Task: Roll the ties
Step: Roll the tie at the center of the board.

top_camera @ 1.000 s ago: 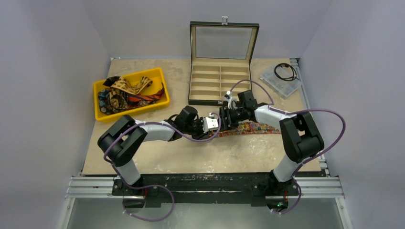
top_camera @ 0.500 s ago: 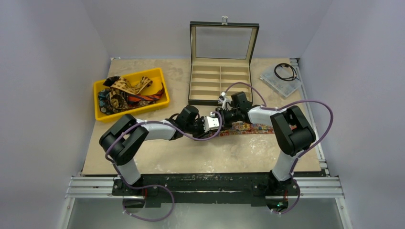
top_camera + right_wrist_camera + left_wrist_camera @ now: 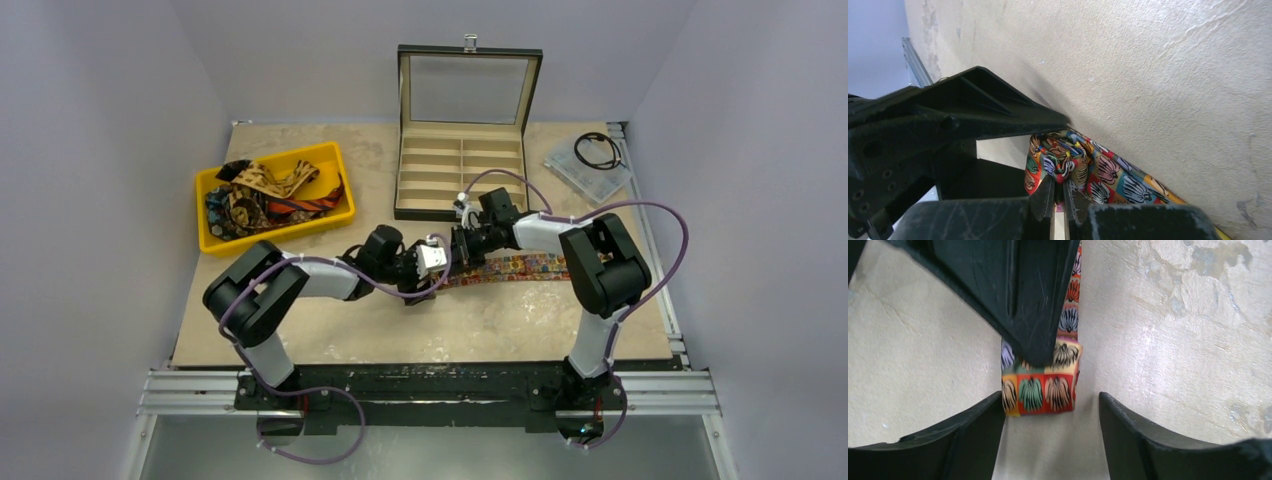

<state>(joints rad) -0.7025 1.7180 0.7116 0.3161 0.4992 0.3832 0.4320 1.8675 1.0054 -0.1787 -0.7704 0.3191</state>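
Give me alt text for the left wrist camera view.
The folded end of a multicoloured floral tie lies on the beige table between the open fingers of the left gripper. The closed right gripper, black, reaches in from the top of the frame onto the fold.

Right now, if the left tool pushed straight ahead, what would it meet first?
Probably the floral tie, its folded end just ahead of the left tool; the right tool grips it beyond.
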